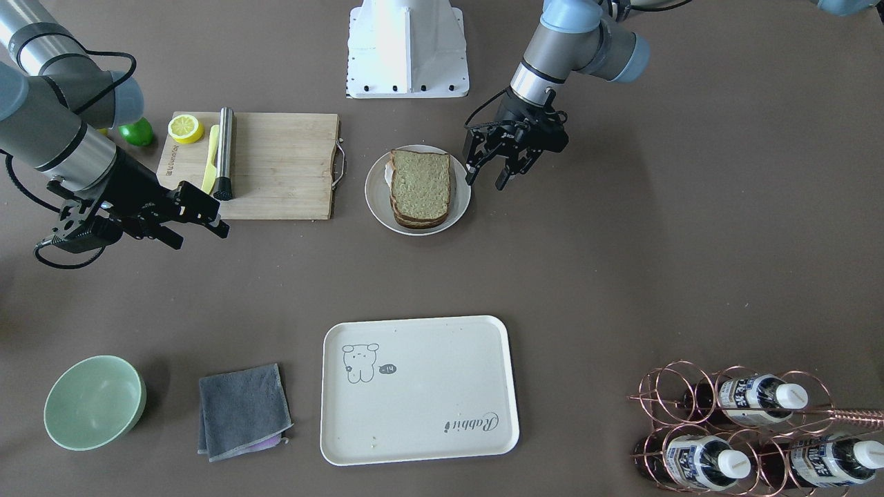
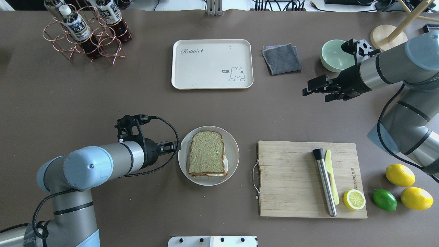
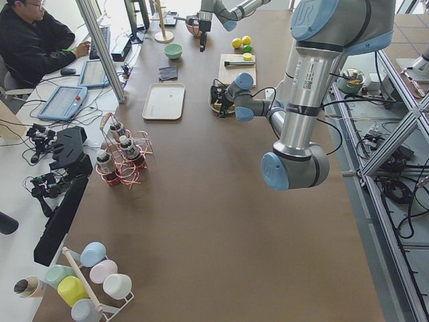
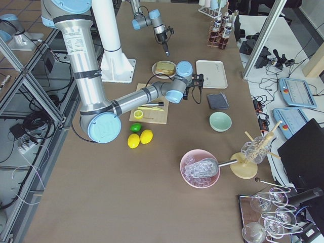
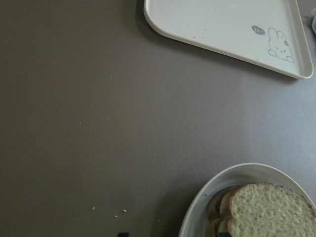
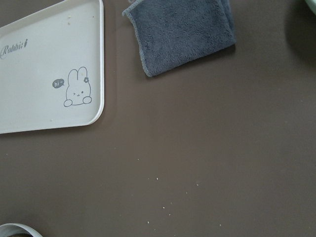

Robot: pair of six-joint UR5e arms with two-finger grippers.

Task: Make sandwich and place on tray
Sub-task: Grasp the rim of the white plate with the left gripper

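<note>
Brown table (image 2: 85,103), cream tray (image 2: 205,68), white plate (image 2: 233,151), cutting board (image 2: 288,178), grey cloth (image 2: 282,58), green bowl (image 2: 334,55), bottle rack (image 2: 85,37), possibly crumbs (image 5: 123,211)

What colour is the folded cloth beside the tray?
The cloth is dark grey; the right wrist view shows it best.

Upper centre, you see the sandwich (image 4: 165,67) on its plate (image 4: 154,70), the tray (image 4: 211,67) just to its right.

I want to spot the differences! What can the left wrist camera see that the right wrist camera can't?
Only the left wrist camera shows the stacked greenish-tan square bread slices of the sandwich. Only the right wrist camera shows the folded grey towelling cloth. Both show a corner of the cream-white plastic tray with its little bunny drawing, on the brown table.
</note>
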